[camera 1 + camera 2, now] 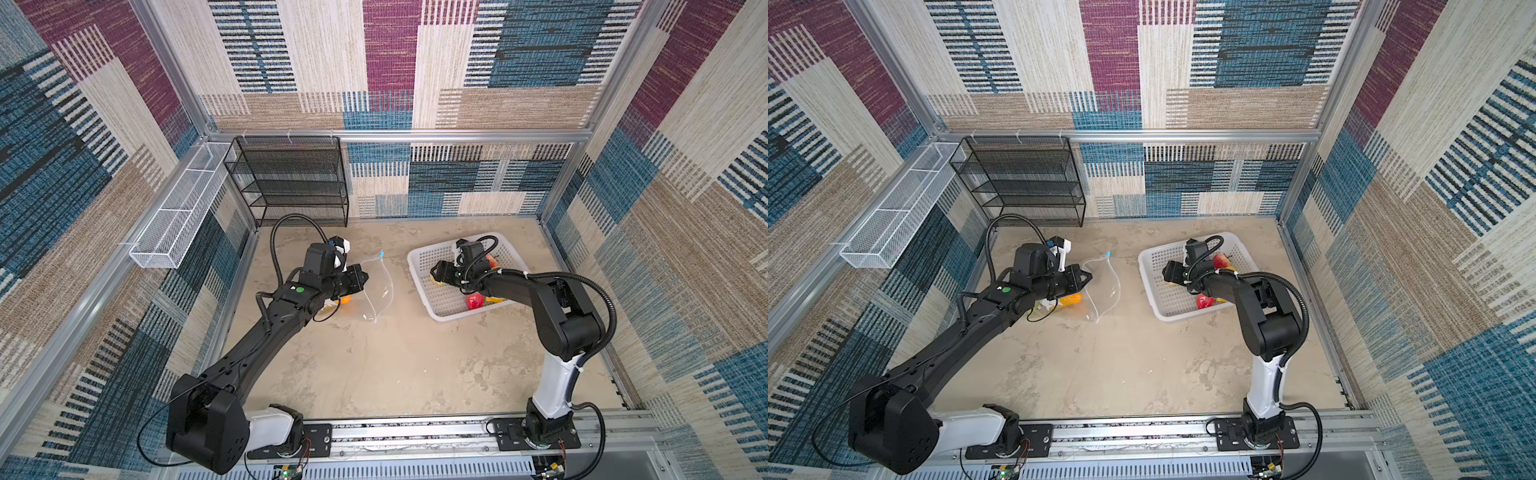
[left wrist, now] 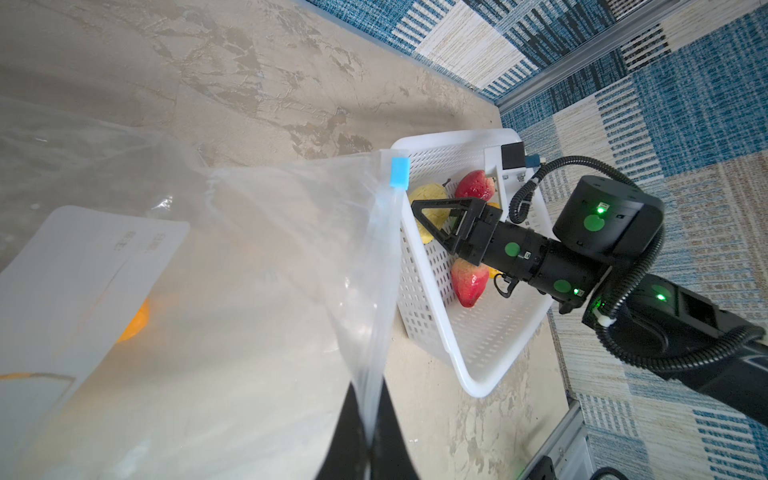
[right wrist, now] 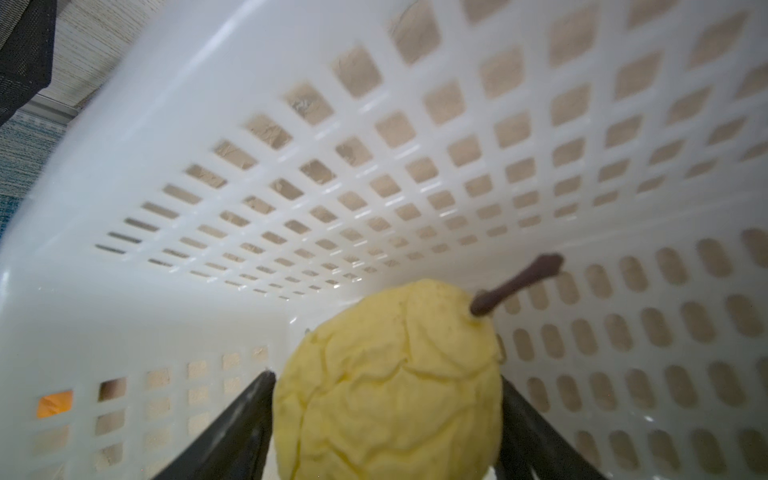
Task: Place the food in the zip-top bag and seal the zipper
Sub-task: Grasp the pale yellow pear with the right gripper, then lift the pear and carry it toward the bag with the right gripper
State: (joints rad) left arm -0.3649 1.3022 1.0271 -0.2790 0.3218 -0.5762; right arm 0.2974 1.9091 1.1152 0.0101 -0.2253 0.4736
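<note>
The zip-top bag [image 2: 257, 270], at the left of the desk [image 1: 374, 365], is clenched at its mouth by the left end effector [image 2: 369, 390]. A yellow pear [image 3: 386, 415] in the basket [image 3: 291, 124] is flanked by the right end effector [image 3: 386, 376]; whether it is grasped cannot be told.

Top views look down; both wrist cameras face the basket [image 2: 419, 299]

Only faint grey print, too blurred for reading, on the white label [image 2: 83, 266] of the zip-top bag [image 2: 270, 270].
</note>
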